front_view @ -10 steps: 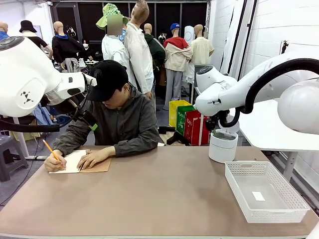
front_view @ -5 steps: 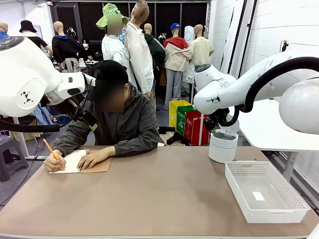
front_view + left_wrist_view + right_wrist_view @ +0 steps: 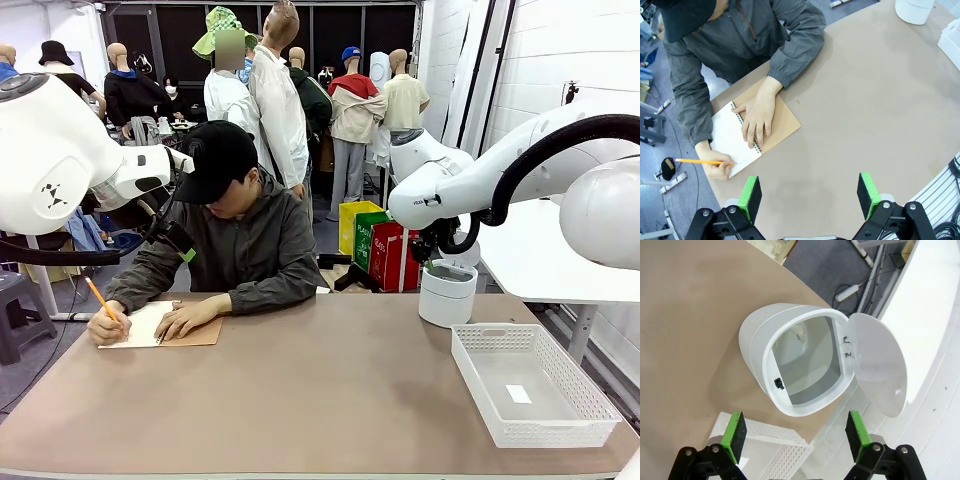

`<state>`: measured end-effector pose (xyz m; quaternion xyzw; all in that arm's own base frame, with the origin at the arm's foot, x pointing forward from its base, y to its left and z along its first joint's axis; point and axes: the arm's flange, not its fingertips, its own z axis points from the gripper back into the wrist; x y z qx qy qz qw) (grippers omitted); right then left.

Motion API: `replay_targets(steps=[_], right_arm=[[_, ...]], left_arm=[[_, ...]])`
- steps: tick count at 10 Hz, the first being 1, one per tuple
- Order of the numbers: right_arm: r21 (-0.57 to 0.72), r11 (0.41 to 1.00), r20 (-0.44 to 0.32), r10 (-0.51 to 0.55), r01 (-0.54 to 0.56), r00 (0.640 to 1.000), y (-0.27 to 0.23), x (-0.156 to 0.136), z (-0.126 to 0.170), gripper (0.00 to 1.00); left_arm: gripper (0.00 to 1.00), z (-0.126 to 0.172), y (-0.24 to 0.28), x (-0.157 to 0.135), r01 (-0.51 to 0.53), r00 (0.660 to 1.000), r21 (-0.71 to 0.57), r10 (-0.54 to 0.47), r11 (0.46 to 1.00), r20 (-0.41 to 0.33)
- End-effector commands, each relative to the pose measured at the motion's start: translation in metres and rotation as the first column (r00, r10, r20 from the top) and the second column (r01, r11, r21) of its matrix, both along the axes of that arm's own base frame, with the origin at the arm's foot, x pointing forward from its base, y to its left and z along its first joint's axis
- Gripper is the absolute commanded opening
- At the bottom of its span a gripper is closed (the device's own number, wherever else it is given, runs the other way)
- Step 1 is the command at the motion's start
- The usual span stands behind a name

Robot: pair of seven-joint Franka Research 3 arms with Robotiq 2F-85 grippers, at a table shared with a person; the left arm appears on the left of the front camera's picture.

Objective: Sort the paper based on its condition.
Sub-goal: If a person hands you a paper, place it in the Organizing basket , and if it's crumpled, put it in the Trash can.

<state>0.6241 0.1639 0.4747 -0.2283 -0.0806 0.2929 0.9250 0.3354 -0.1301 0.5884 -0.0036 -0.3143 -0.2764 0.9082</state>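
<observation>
The paper [image 3: 726, 139] is a white page lying open in a spiral notebook with a brown cover [image 3: 784, 121], at the table's far left in front of the seated person. One of the person's hands [image 3: 758, 116] presses on the page and the other writes on it with an orange pencil [image 3: 697, 161]. In the front view the paper [image 3: 140, 325] lies under those hands. My left gripper [image 3: 809, 188] hangs open high over the table, nearer than the notebook. My right gripper [image 3: 796, 425] is open above a white bin [image 3: 799, 365] whose lid is swung open.
The white bin [image 3: 447, 292] stands at the far right of the table. A white mesh basket [image 3: 530, 385] with a small white label [image 3: 518, 394] inside sits at the near right. The brown table [image 3: 330, 390] is bare across its middle.
The right arm has barely moved over the bin. The person keeps writing in the same place.
</observation>
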Motion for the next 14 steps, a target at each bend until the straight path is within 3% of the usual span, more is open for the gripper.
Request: replay_targets(steps=[1,6,8,11,14], right_arm=[[0.007,1.0,0.008,0.005,-0.005,1.0,-0.001,0.003,-0.002,1.0],[0.0,1.0,0.0,0.0,0.0,1.0,0.0,0.0,0.0,1.0],[0.166,0.983,-0.021,0.079,-0.074,0.997,0.009,-0.037,0.023,1.0],[0.298,0.94,-0.013,0.177,-0.165,0.984,0.022,-0.091,0.049,1.0],[0.419,0.865,0.064,0.277,-0.278,0.959,0.024,-0.149,0.065,1.0]], left_arm=[[1.0,0.002,0.0,0.001,-0.001,1.0,0.0,0.001,1.0,-0.001],[1.0,0.002,0.0,0.001,-0.001,1.0,0.0,0.001,1.0,-0.001],[1.0,0.002,0.0,0.001,-0.001,1.0,0.0,0.001,1.0,-0.001],[1.0,0.002,0.0,0.001,-0.001,1.0,0.0,0.001,1.0,-0.001],[1.0,0.002,0.0,0.001,-0.001,1.0,0.0,0.001,1.0,-0.001]])
